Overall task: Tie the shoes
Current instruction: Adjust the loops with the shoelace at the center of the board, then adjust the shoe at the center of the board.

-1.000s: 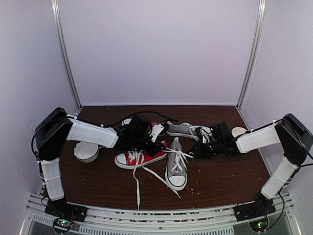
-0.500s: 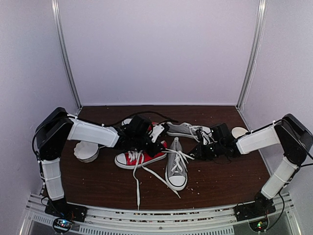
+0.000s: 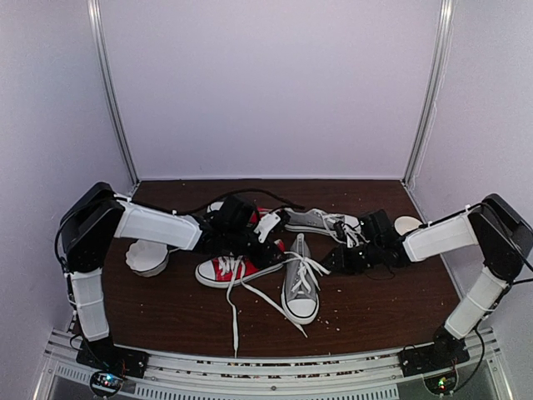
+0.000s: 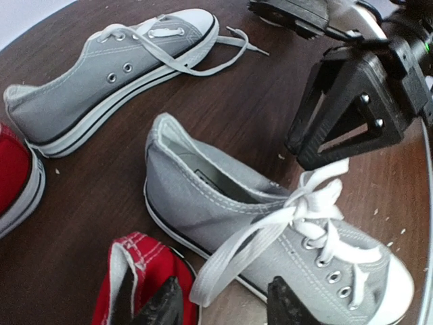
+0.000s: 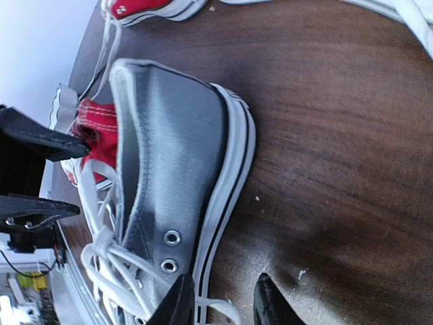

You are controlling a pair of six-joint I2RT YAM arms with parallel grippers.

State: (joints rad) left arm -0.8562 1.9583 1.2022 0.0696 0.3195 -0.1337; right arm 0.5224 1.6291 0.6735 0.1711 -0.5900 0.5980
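Two grey shoes lie mid-table. One stands upright (image 3: 301, 292) with its toe toward the front edge, its white laces crossed in a knot (image 4: 311, 203). The other (image 3: 316, 221) lies on its side behind it, laces loose. My left gripper (image 3: 271, 248) sits low at the upright shoe's left side. Its jaws (image 4: 223, 305) stand open, with a flat lace end (image 4: 203, 288) lying loose between them. My right gripper (image 3: 331, 260) is at the same shoe's right side (image 5: 169, 156), near the sole. Its jaws (image 5: 223, 301) are open over a lace end (image 5: 223, 313).
A red sneaker (image 3: 233, 271) lies just left of the upright grey shoe, its long lace (image 3: 236, 317) trailing toward the front edge. A second red one sits behind my left gripper. A white bowl (image 3: 148, 258) stands at the left and a white disc (image 3: 408, 223) at the right.
Both grippers have gone from shut to open, letting go of the lace ends. The arms and shoes have barely moved.
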